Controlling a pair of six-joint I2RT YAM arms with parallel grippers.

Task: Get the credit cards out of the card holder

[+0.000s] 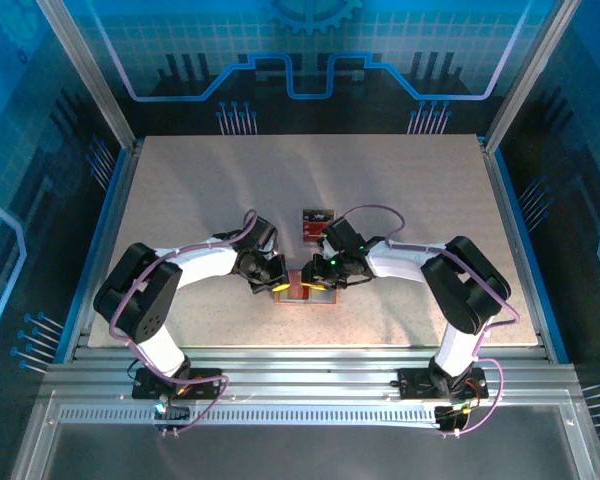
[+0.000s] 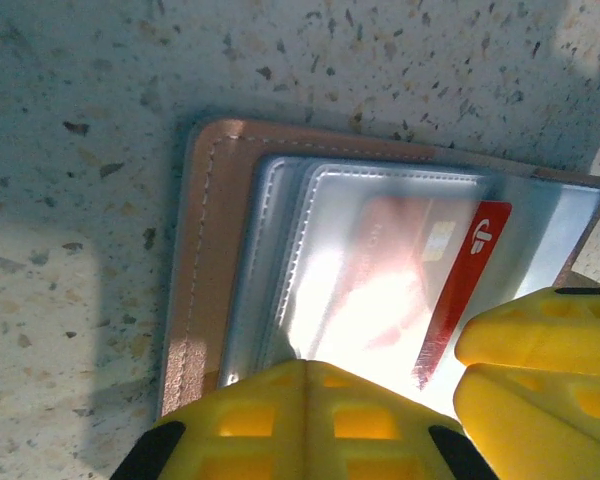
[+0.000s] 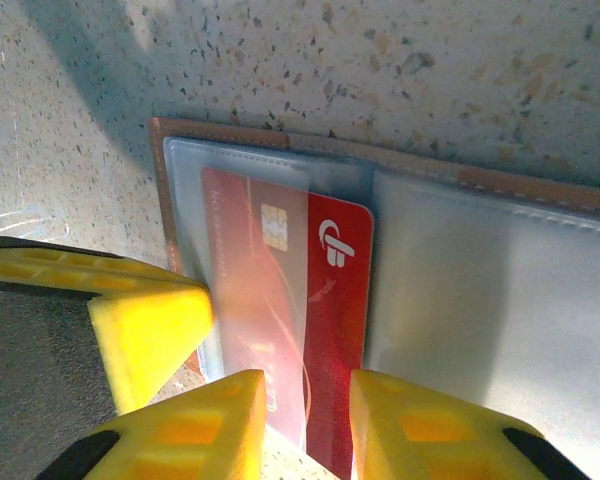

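Both arms are folded in from their bases along the near edge of the bench [image 1: 180, 200], elbows thrown outward, forearms angling toward each other, wrists tipped down. They meet over the card holder [image 1: 322, 298], which lies open at the middle of the near edge. The left gripper [image 1: 277, 282] is down at the holder's left end and the right gripper [image 1: 316, 284] is just beside it, the two almost nose to nose.

Beyond them, toward the bench's centre, the overhead view has loose cards [image 1: 317, 222] in a little heap, red and dark, just past the right wrist and apart from the holder.

Left wrist view: yellow fingers [image 2: 280, 430] pressed together, tips right at the holder's near edge where the clear sleeves [image 2: 280, 260] run under them. Whether any sleeve is nipped between them, I cannot tell. The brown rim with pale stitching runs up the left side, and the right gripper's fingers [image 2: 540, 330] crowd in from the right.

Right wrist view gives the best look at the red card [image 3: 335, 300]. Its chip and most of its face are hazy under a clear sleeve, while the strip with the white logo is bare and outside it. The right gripper's jaws stand a little spread, straddling the card's near end. Touching it or not, I cannot tell.
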